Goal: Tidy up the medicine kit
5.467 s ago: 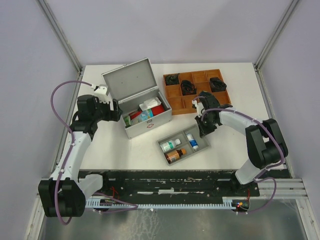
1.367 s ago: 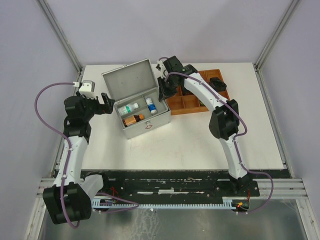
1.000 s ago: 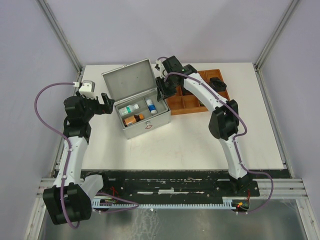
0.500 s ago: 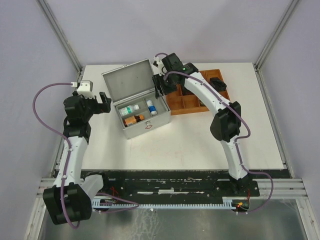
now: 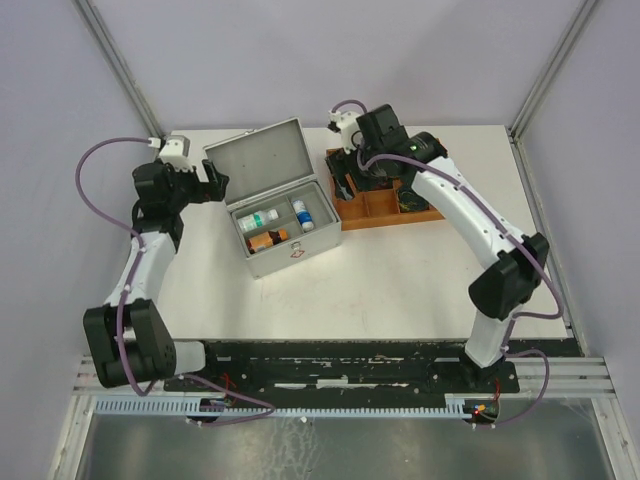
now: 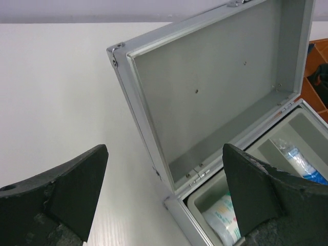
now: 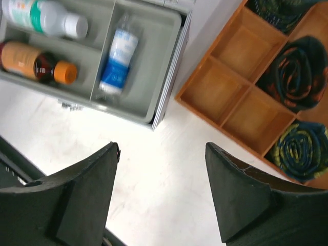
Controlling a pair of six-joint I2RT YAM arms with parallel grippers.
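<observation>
Overhead first: medicine kit on the white counter, left of centre, a boxy silver-grey metal case with its lid thrown back. Left fingers hover by the lid's left end, spread and empty, the tips hard to pick out against the dark wrist. Right fingers hang over the seam between the kit and the brown wooden tray, and that arm covers much of the tray's far side. A grey insert fills the kit, holding small bottles with labels too small to read

Left wrist now: two black wedge fingers, rough and chipped, stand wide apart with nothing between them, their bases cut off below. The lid's inside is smooth matt grey. The insert shows only as a corner

Right wrist: fingers parted and empty over bare counter by the kit's corner. In the insert a white bottle with a green band is cropped at the top, an amber bottle with an orange cap is cropped at the left, and a blue-labelled bottle shows whole. The wooden tray has square cells, some holding dark rolled bundles, and what they are I cannot tell
</observation>
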